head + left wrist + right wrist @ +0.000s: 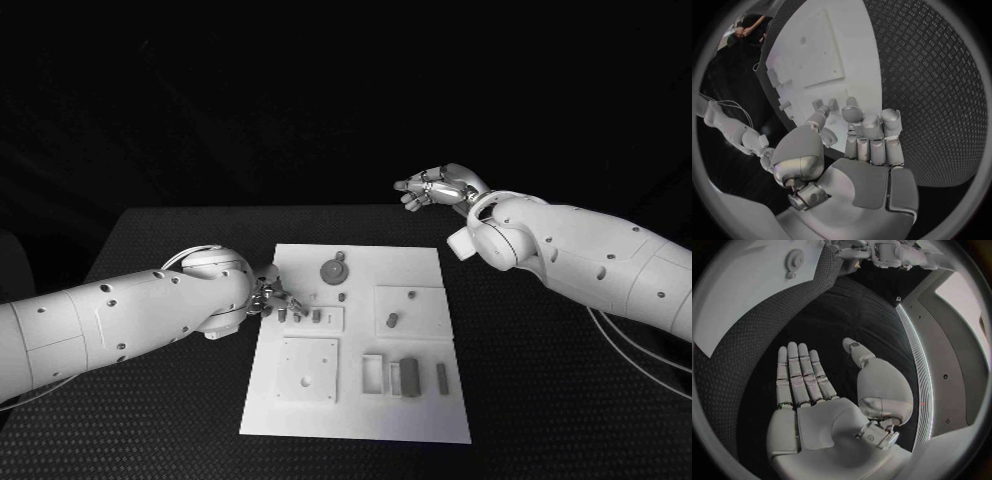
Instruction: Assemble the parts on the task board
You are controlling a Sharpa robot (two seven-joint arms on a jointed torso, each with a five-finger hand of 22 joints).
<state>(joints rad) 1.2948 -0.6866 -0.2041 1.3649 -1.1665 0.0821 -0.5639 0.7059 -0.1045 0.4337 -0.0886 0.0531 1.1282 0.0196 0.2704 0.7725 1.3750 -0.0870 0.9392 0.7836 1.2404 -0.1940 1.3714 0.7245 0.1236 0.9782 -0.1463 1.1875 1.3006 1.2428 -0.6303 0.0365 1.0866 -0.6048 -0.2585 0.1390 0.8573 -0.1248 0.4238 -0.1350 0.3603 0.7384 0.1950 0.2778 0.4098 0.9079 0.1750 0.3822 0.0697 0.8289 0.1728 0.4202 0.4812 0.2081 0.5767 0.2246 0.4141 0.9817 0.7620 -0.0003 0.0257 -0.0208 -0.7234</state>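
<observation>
At the left of the head view the left hand (274, 300) sits low over the left edge of the task board (361, 400), most of it tucked behind its own white forearm, so only a few fingertips poke out beside a small upright part (299, 316) on the raised tile there. The left wrist view shows that hand (861, 150) from behind, fingers held close together and reaching toward a cluster of little pegs (832, 105) near the board's edge; whether a fingertip actually pinches one of them is too small to make out, so I cannot tell if it holds anything. Moving right across the board, a round disc-shaped part (335, 269) lies near the far edge, two pegs stand on a square tile at the middle right, and a thick block and a slim bar lie apart by two frame-like trays near the front. Farthest right, the right hand (440, 186) hangs above the table's far edge, just beyond the board's far right corner, its fingers partly foreshortened; its wrist view shows the palm (817, 390) flat, fingers straight, thumb spread, holding nothing.
</observation>
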